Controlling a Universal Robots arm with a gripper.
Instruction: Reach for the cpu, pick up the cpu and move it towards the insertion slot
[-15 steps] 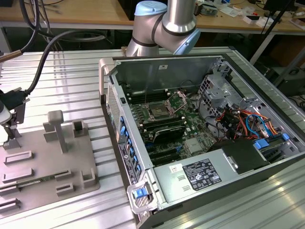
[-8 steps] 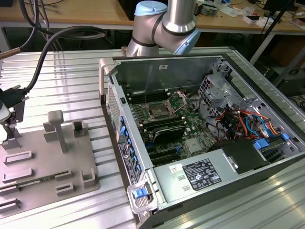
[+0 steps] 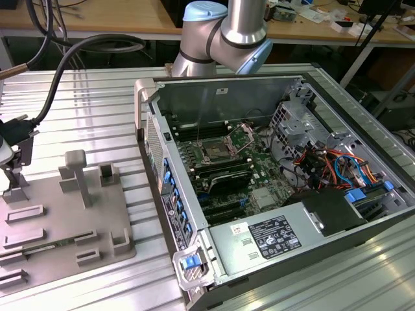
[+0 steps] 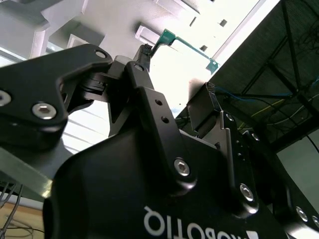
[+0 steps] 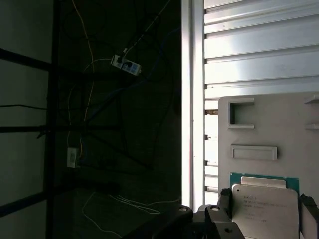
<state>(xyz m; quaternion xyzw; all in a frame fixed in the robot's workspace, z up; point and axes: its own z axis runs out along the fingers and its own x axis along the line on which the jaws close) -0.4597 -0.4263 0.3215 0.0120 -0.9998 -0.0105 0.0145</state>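
exterior view, arm: the gripper (image 3: pixel 13 181) sits over the grey fixture plate (image 3: pixel 58 227), at the exterior view's left edge.
exterior view, target: the insertion slot (image 3: pixel 216 153) lies well apart from the jaws, inside the open computer case (image 3: pixel 146 123).
first wrist view, chip: the cpu (image 5: pixel 264 209) is over the plate between the jaws. Its silver top faces up and a teal rim shows along one side.
first wrist view, jaws: they are spread to about the chip's width, one close against each of two opposite edges. I cannot tell whether they already press on it or only flank it.
second wrist view, edge-on: a thin green strip (image 4: pixel 168 36) spans the gap just beyond the jaw tips, probably the chip's board seen from the side.
step in hand: the carry to the slot, by my reading, since the chip is centred in the jaws.
doing it well: the squeeze should stay on the two rims only, with both jaws holding the chip evenly so it does not skate sideways.
force: light. The part is thin and should neither bow nor tip.
carry: well clear of the plate and kept level, so no corner drags on the raised blocks below the jaws.
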